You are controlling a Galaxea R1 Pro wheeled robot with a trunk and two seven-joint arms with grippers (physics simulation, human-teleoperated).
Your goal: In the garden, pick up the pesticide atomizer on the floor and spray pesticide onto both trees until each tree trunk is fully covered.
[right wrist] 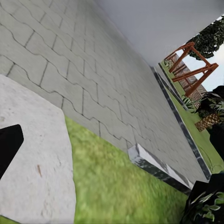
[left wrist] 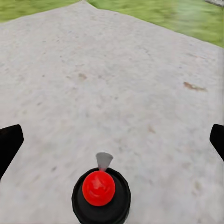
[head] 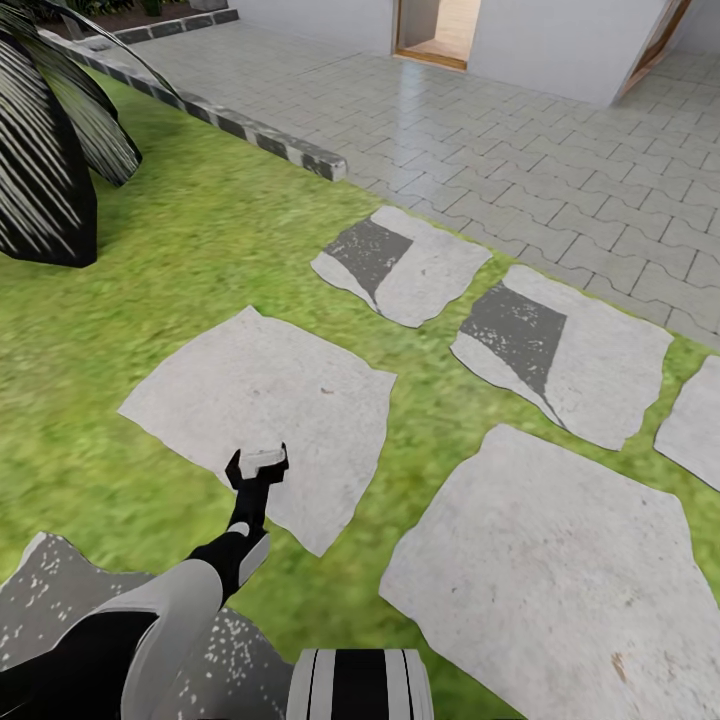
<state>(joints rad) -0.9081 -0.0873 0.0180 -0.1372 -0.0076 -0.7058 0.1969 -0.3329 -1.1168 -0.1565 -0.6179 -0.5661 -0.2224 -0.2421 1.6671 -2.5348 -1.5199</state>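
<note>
Above a stepping stone [head: 265, 400], left gripper [head: 258, 467] is open around the pesticide atomizer [left wrist: 100, 195] — right gripper's state unclear.

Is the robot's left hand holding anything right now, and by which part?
No: the left hand is open around the pesticide atomizer. Its red-dotted top shows between the fingers.

Readable text: none in any view.
Stepping stones [head: 262, 400]: bare grey surfaces with dark patches and specks, no letters or numbers.
Paved terrace [head: 500, 110] at 12 o'clock in the head view: plain interlocking blocks, no signs.
Kerb [head: 250, 130] at 11 o'clock: alternating dark and light blocks, no marking that reads as text.
Pesticide atomizer [left wrist: 100, 196]: red dot on a dark cap, no label or brand legible.
House wall [head: 540, 40] at 1 o'clock: blank, no number or plate.
</note>
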